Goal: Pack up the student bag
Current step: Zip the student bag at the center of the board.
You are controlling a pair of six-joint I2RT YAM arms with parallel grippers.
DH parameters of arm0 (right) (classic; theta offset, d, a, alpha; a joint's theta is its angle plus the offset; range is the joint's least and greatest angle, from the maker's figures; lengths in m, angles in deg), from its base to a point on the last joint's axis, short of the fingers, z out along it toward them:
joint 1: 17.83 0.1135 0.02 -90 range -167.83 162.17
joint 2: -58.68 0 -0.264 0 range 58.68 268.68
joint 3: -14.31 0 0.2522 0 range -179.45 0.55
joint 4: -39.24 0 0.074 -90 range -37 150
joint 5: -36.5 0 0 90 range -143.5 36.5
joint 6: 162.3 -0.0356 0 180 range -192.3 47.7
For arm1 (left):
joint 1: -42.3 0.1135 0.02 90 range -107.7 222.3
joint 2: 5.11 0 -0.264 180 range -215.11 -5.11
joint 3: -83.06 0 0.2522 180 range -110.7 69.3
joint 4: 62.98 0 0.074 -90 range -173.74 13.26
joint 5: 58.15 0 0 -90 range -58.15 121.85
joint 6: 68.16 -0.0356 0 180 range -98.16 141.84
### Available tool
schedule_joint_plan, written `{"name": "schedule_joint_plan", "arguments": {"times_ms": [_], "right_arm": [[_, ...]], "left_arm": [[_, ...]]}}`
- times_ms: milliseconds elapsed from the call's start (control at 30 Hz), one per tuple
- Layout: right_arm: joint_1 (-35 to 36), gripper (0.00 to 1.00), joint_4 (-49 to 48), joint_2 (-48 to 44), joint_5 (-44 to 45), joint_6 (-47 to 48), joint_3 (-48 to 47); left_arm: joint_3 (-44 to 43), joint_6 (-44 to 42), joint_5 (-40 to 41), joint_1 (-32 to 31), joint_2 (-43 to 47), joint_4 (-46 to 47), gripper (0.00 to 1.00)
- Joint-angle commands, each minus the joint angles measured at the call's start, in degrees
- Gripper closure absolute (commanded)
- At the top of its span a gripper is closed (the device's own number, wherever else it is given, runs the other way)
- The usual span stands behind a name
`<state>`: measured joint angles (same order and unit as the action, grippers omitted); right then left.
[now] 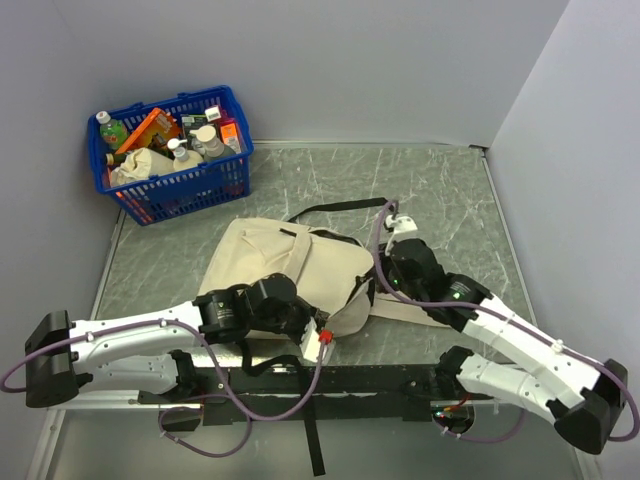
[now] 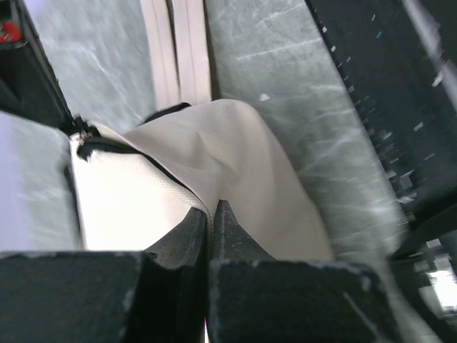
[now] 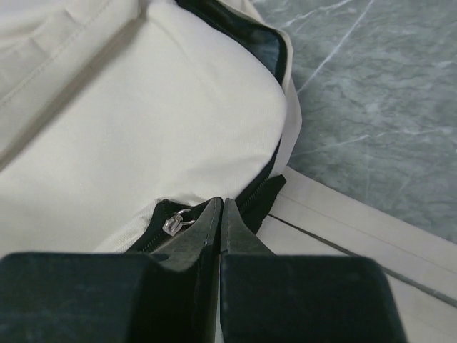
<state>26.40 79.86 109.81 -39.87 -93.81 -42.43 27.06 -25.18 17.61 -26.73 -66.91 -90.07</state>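
Since student bag [image 1: 290, 265] looks soft, floppy, grab hem: left hand [image 2: 212, 207] pinching fabric edge, right hand [image 3: 221, 204] pressed together by zipper pull [image 3: 173, 225].

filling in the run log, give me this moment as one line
left gripper: shut on bag edge | right gripper: shut beside zipper pull | bag: lying on table

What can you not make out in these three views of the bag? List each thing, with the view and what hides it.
Bag inside: right wrist view, only a dark slit shows.
Bag's near edge: top view, left arm covers it.
Right gripper: right wrist view, shut fingers hide whether they pinch anything by the zip pull.
Basket labels: top view, too small.
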Motion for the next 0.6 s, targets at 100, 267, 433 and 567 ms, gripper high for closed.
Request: {"name": "schedule_joint_plan", "arguments": {"times_ms": [100, 267, 433, 567], "right_arm": [[-4.5, 1.0, 10.9, -8.4, 25.1, -3.5, -5.2], [-4.5, 1.0, 17.9, -15.4, 25.2, -5.2, -6.9], [-4.0, 1.0, 11.4, -15.5, 8.9, -2.8, -2.6], [0.8, 1.0, 6.1, -10.5, 4.0, -1.3, -0.8]], "left_arm": [[-13.6, -19.2, -15.5, -3.0, -11.0, -9.8, 0.99], [-13.4, -27.8, -17.8, -2.0, -12.9, -11.1, 0.99], [-7.3, -25.5, -15.3, -1.4, -7.0, -15.6, 0.99], [-0.8, -25.6, -12.7, -1.1, 1.8, -23.9, 0.99]]}}
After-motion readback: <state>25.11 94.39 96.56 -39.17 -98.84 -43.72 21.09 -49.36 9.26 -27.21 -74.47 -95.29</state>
